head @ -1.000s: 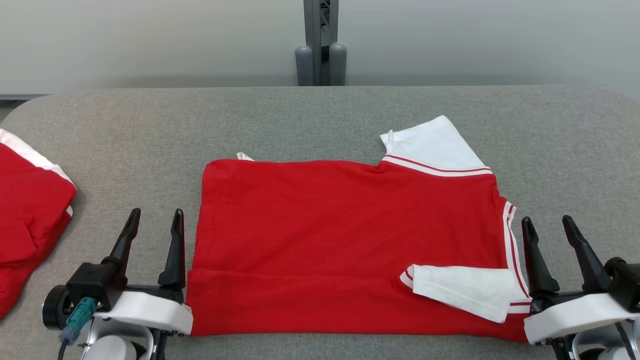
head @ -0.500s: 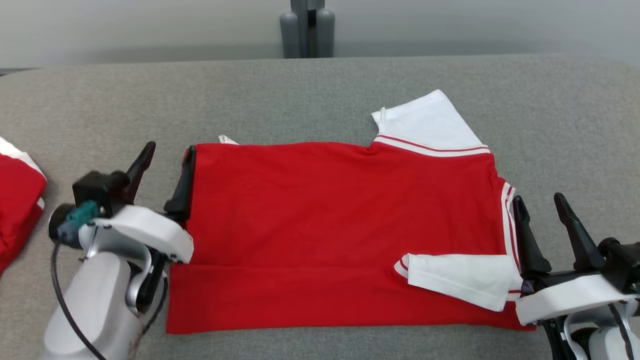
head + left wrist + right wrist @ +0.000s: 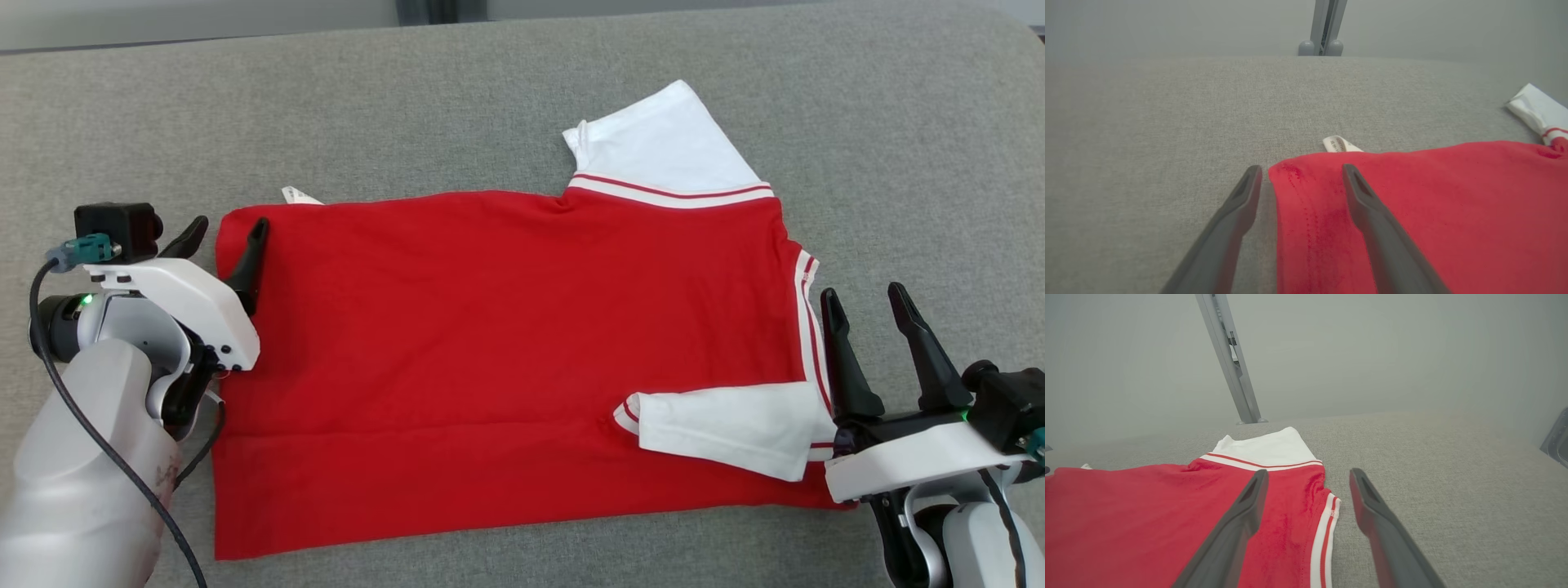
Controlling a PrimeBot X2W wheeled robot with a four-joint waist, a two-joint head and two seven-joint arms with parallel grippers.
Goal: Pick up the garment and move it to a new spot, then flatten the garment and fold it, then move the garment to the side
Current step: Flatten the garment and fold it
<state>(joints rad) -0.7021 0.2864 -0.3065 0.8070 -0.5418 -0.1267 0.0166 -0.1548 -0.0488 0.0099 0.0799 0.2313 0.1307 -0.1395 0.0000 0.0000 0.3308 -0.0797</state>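
The garment (image 3: 506,343) is a red shirt with white sleeves, lying flat and partly folded on the grey table (image 3: 490,90). One white sleeve (image 3: 661,143) sticks out at the far side; the other sleeve (image 3: 727,429) lies folded over the near right part. My left gripper (image 3: 227,233) is open at the garment's far left corner, its fingers astride the red edge (image 3: 1290,204). My right gripper (image 3: 865,300) stands open at the garment's right edge, just beside the striped collar band (image 3: 1323,543). Neither holds anything.
A small white label (image 3: 295,194) pokes out behind the garment's far left edge. A grey metal post (image 3: 1325,26) stands behind the table. Bare grey cloth lies to the far side and to the right.
The head camera has tilted down, shifting the whole picture. My left arm has reached forward from the near left corner to the garment's far left corner. The right gripper has hardly moved.
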